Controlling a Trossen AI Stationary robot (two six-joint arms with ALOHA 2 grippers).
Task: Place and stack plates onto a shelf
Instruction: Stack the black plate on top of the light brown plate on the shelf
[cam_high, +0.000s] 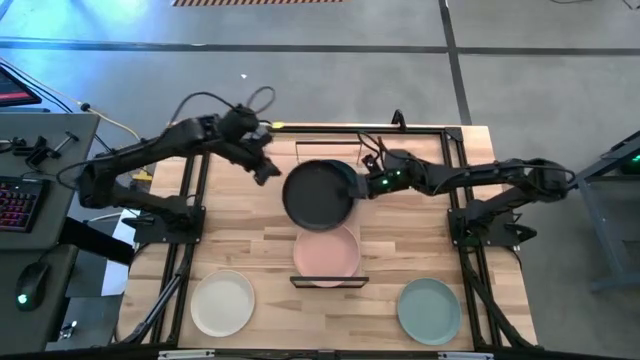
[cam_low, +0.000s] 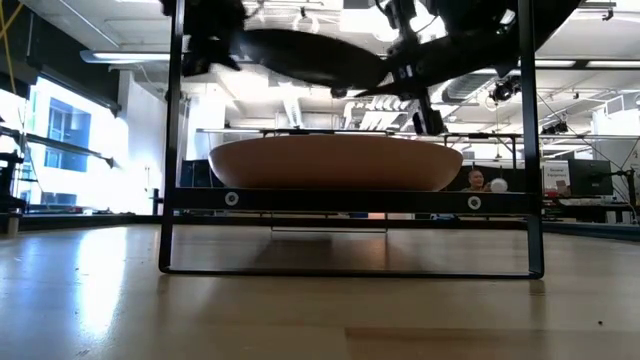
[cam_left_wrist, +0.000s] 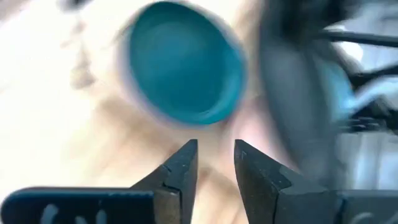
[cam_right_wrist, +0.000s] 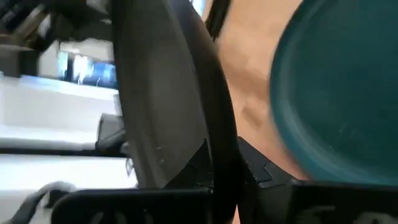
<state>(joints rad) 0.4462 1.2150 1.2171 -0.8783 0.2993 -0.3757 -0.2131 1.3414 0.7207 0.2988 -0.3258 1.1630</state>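
Five plates showed from above. The right tool (cam_high: 362, 184) gripped the black plate (cam_high: 318, 194) by its rim and held it in the air over the far half of the shelf (cam_high: 300, 150), near the middle of the surface (cam_high: 250, 255). The pink plate (cam_high: 326, 254) lay on the near half of the shelf, just beside the black one as seen from above. The left tool (cam_high: 268, 172) hung close to the black plate's other side, its fingers (cam_left_wrist: 180, 171) a narrow gap apart and holding nothing. The cream-white plate (cam_high: 223, 303) sat near the front left corner, and the pale green plate (cam_high: 429, 309) near the front right corner.
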